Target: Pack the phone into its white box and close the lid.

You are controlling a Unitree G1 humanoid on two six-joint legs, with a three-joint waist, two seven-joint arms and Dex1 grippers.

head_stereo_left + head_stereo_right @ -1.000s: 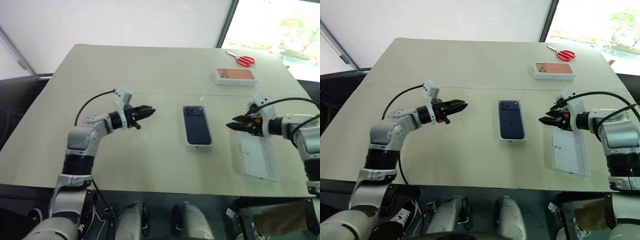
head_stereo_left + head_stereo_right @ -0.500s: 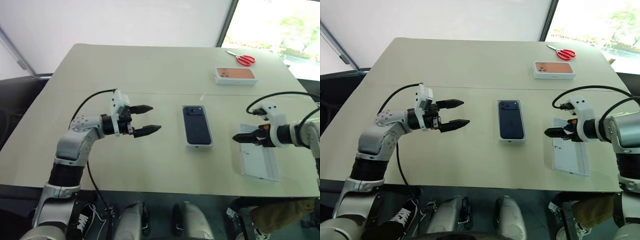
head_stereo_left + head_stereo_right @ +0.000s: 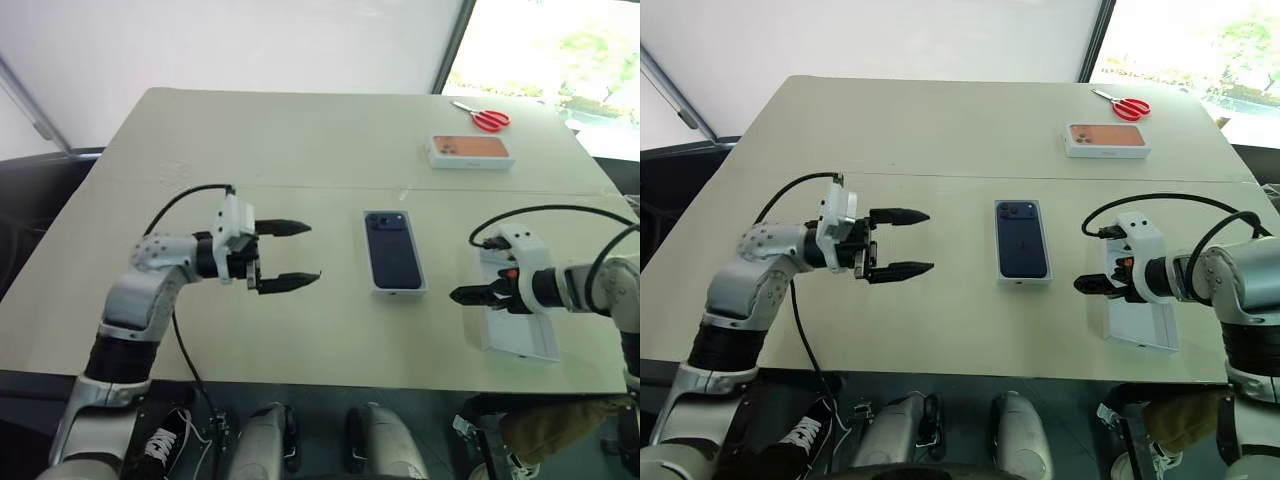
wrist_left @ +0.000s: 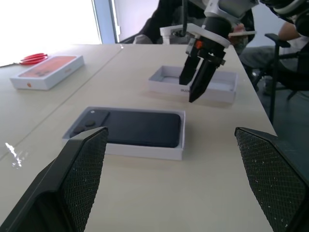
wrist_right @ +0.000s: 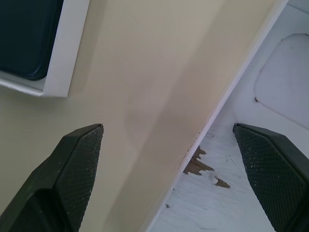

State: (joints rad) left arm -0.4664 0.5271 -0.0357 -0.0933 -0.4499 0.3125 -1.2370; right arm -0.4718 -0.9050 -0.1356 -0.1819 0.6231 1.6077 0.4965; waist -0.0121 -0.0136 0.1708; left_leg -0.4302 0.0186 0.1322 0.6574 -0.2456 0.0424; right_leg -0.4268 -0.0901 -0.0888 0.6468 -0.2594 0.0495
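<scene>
Two grippers hang over the beige table [image 3: 300, 150], and neither holds anything. Farthest left, the left gripper [image 3: 290, 254] points level toward the middle of the table with its two black fingers spread wide and nothing between them. Near the middle sits the white box [image 3: 399, 289], a low-walled base lying flat, and the phone [image 3: 392, 249] already rests inside it: a slim dark navy slab with rounded corners, back up, its camera cluster at the far corner and a thin white rim of box showing all around. Farther right, the right gripper [image 3: 465, 294] hovers just over the left edge of the lid [image 3: 520, 325], jaws parted and empty. The lid lies upside down, plain white inside facing up, well apart from the box. By my reading, the packing half looks done; what remains is to pick the lid up, turn it over, carry it across and seat it squarely over the base.
</scene>
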